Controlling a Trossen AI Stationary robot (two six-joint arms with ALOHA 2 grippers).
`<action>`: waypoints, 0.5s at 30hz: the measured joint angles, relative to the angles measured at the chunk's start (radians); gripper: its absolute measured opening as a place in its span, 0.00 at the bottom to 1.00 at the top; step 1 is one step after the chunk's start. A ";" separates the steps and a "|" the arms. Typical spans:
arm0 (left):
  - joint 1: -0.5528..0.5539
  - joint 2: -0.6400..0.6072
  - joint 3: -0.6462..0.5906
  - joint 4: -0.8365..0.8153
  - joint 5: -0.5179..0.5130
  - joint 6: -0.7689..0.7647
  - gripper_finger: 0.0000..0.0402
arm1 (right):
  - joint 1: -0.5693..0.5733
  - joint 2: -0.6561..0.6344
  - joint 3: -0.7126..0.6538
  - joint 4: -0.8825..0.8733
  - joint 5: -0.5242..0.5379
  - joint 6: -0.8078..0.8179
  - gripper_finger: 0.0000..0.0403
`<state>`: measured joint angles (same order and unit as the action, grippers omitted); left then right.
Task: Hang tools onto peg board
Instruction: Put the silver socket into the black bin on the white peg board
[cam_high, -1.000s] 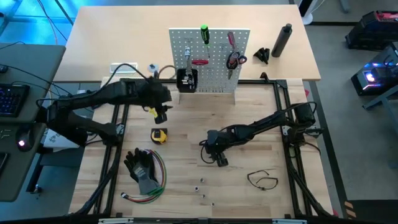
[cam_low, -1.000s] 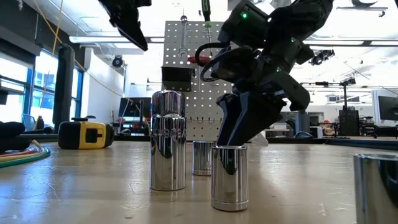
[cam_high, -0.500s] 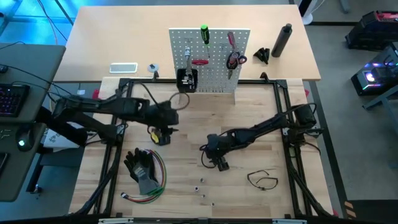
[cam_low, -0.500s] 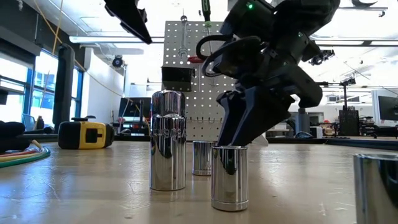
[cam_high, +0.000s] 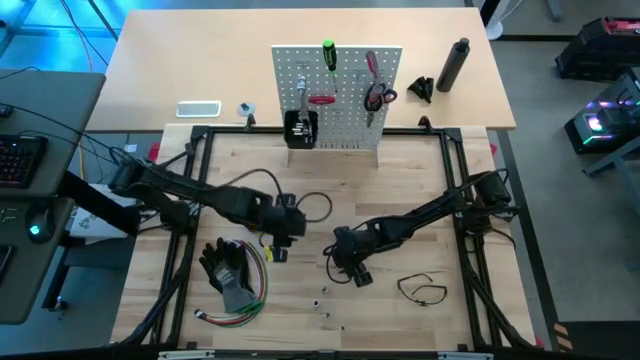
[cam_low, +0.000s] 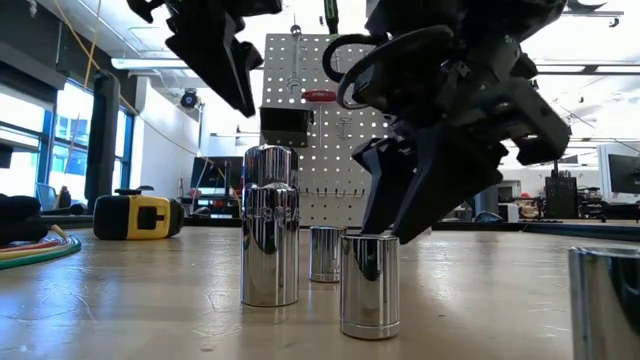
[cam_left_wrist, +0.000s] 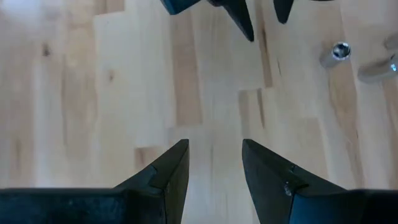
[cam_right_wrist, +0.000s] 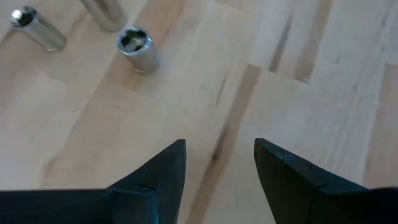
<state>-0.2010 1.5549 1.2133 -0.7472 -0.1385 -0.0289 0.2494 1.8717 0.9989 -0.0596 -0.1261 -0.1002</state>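
Peg board (cam_high: 337, 96) stands upright at the far edge of my light wooden tabletop (cam_high: 400, 180) (screwdrivers already hung). Well before it, my left gripper (cam_left_wrist: 214, 163) and right gripper (cam_right_wrist: 219, 163) hover parted, empty, near the chrome sockets (cam_low: 369, 283). Behind the board: workshop benches.

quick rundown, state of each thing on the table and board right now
peg board: upright, tools already hung on it
green screwdriver: hanging on the board
red scissors: hanging on the board
black bin: mounted on the board front
tape measure: on the table, not hung
metal sockets: standing upright on the table
black loop: hanging in the air beside my left gripper
gloves: lying on the table
left gripper: jaws open, empty
right gripper: jaws open, empty
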 joint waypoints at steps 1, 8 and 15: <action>-0.009 0.013 0.000 0.015 -0.003 -0.004 0.35 | 0.005 0.000 0.000 0.005 0.000 0.006 0.46; -0.078 0.102 0.000 0.143 -0.005 -0.015 0.35 | 0.031 0.000 0.000 0.026 -0.001 0.018 0.46; -0.125 0.178 -0.001 0.171 -0.014 -0.049 0.35 | 0.033 0.000 0.000 0.051 -0.005 0.022 0.46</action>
<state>-0.3262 1.7326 1.2125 -0.5762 -0.1523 -0.0782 0.2825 1.8717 0.9989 -0.0084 -0.1313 -0.0781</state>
